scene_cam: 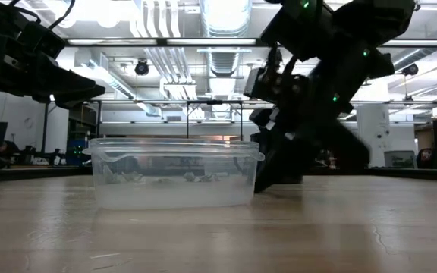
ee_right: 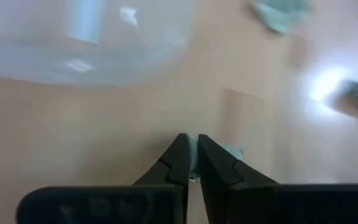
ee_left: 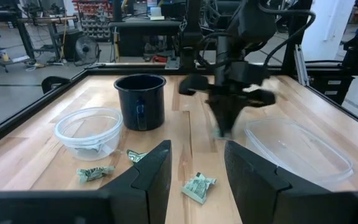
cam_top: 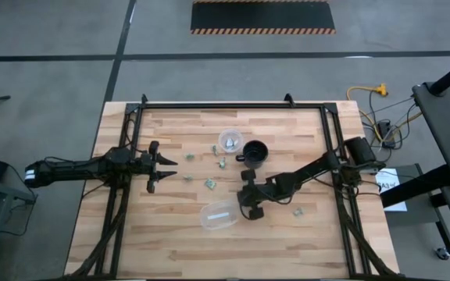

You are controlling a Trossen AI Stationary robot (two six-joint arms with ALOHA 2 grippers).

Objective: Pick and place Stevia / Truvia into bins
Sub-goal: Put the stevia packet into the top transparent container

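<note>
Pinching 1 Stevia packet (ee_right: 230,151) at the tips, my right hand (ee_right: 192,149) sits low beside the oval tub (cam_top: 219,216). I lift straight, then carry to the round cup (cam_top: 230,140) beyond the hand, beside the black mug (cam_top: 255,151). Left hand (ee_left: 194,163) waits spread.

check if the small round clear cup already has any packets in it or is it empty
Not empty. The left wrist view shows a green-and-white packet lying inside the small round clear cup beside the black mug.

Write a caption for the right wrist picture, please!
Right gripper pinching a sweetener packet on the wooden table.
</note>
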